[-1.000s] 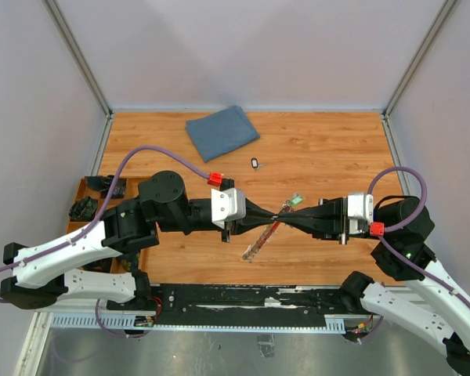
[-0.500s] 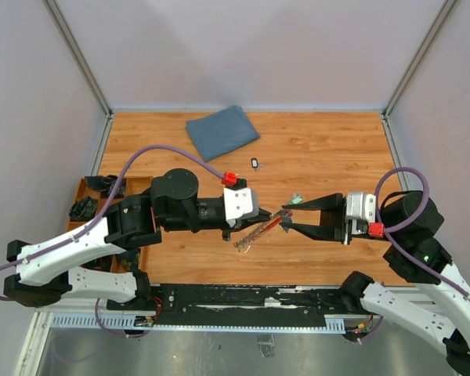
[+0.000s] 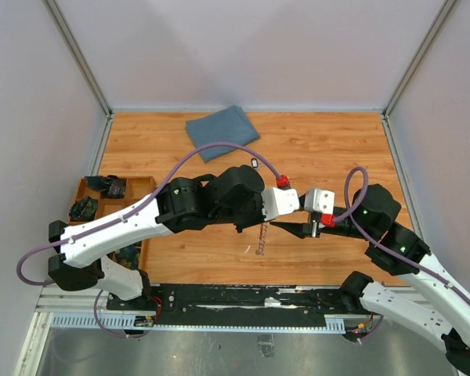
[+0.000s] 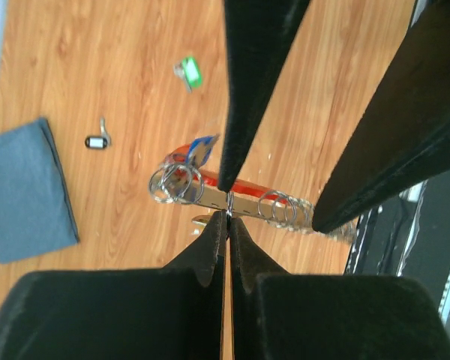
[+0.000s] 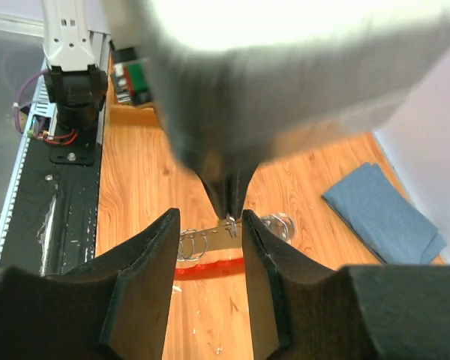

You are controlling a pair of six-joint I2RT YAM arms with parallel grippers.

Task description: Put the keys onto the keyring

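Left claw (image 4: 229, 214) pressed together, pinching keyring (image 4: 247, 201): silvery coiled rings plus a red straight strip, held above the wood-grain table (image 4: 97, 60). Right claw (image 5: 210, 225) spread, matte black fingers (image 5: 154, 262) flanking it.

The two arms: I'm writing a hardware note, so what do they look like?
The left arm and right arm match: white links, bulky black joints, and a white block at each wrist. A purple cable loops along each, ending in a red connector near the wrist. The fingers are matte black, tapering to narrow tips.
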